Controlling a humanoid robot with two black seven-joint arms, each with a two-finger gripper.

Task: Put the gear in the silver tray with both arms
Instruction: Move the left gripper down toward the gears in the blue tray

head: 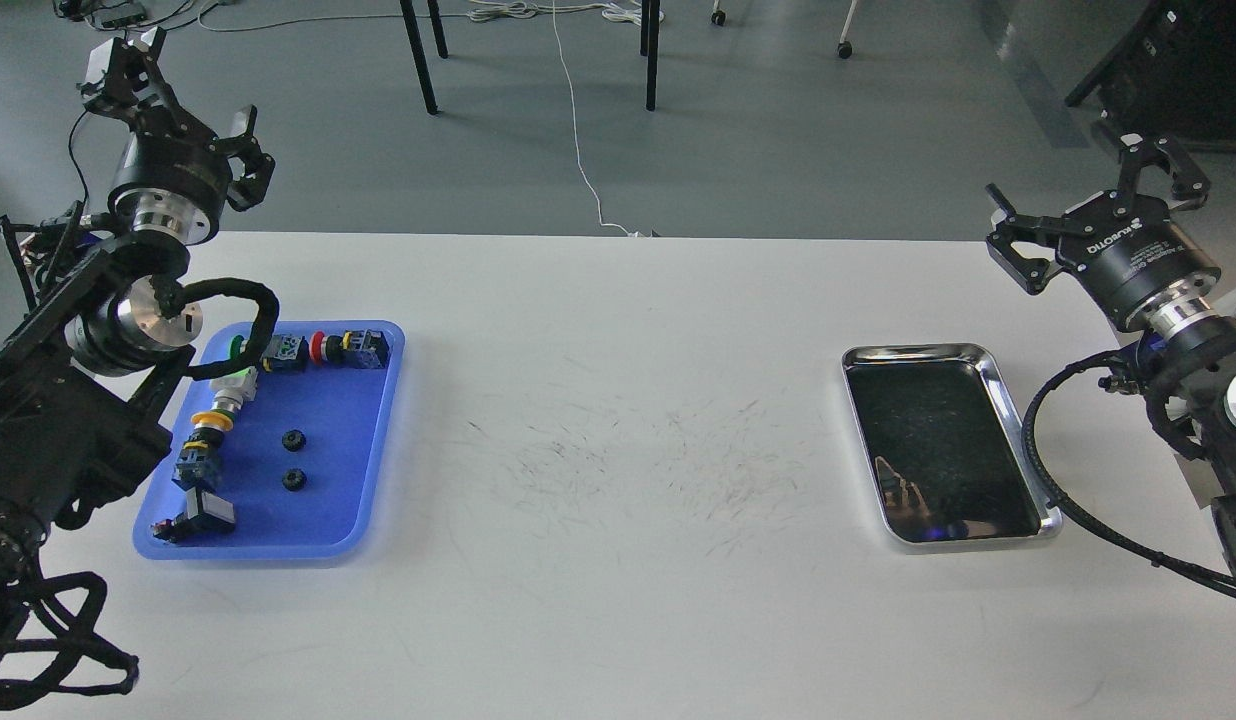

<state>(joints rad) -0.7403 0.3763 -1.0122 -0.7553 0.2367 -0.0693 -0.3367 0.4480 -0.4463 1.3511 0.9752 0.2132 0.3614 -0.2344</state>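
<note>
On the right half of the white table, the silver tray is lying flat, a polished steel rectangle with rounded corners, a raised rim and a dark, speckled mirror bottom that is catching a few pale reflections. Nothing is sitting in it. Fine dark scratches are showing across the matte tabletop between the two trays. Toward the left, a blue plastic tray with soft rounded edges is holding two small black toothed gears, lying apart on its bare middle, plus a row of push-button switches with red, yellow and green caps along its back and left sides; part of that row is being hidden behind the left arm's sleeved cable. The left gripper is hanging above the table's far left edge, black claws spread wide and holding nothing. The right gripper is hovering beyond the steel tray's far right corner, fingers likewise splayed and empty. Both arms are being cut off by the view's edges.
</note>
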